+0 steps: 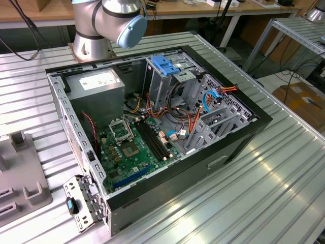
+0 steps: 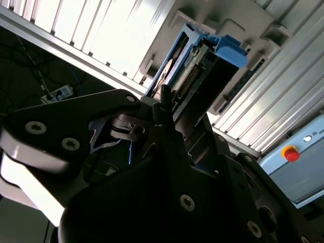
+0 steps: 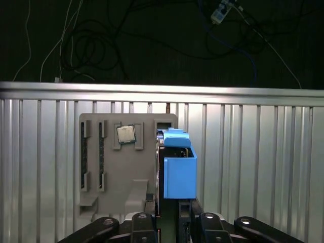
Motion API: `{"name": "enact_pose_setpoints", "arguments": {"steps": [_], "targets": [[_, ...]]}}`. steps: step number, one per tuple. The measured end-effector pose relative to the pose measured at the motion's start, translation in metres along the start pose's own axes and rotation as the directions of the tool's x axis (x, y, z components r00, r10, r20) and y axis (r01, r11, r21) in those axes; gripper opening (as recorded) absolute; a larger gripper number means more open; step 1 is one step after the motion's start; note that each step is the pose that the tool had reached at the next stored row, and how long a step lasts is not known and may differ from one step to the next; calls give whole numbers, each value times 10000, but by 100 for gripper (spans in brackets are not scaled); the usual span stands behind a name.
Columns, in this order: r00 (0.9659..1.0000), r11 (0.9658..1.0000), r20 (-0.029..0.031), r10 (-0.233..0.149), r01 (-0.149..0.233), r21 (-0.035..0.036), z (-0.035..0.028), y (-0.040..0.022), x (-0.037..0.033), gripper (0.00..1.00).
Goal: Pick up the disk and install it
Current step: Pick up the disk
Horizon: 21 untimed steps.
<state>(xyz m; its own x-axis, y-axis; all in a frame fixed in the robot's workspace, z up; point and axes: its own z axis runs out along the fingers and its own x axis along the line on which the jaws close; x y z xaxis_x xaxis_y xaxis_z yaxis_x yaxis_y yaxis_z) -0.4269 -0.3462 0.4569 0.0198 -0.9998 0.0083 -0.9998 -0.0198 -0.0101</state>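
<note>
Pincer (image 3: 168,208) clamped on near end of disk (image 3: 179,174), disk on edge, long axis pointing straight away, beside grey fixture (image 3: 129,167).

An open black metal computer case (image 1: 223,152) sits mid-frame on the ribbed metal table (image 1: 284,193). Inside, a grey power-supply box (image 1: 96,84) lies upper left, a green motherboard (image 1: 129,152) below it, a light-blue plastic bracket (image 1: 167,65) upper centre.
</note>
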Motion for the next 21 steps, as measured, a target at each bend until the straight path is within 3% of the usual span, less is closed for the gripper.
{"name": "enact_pose_setpoints", "arguments": {"steps": [12,17,21], "targets": [[10000,10000,0,-1,1,-1,0,-68,2,35],[10000,10000,0,-1,1,-1,1,-157,3,35],[10000,10000,0,-1,1,0,3,-297,6,35]]}}
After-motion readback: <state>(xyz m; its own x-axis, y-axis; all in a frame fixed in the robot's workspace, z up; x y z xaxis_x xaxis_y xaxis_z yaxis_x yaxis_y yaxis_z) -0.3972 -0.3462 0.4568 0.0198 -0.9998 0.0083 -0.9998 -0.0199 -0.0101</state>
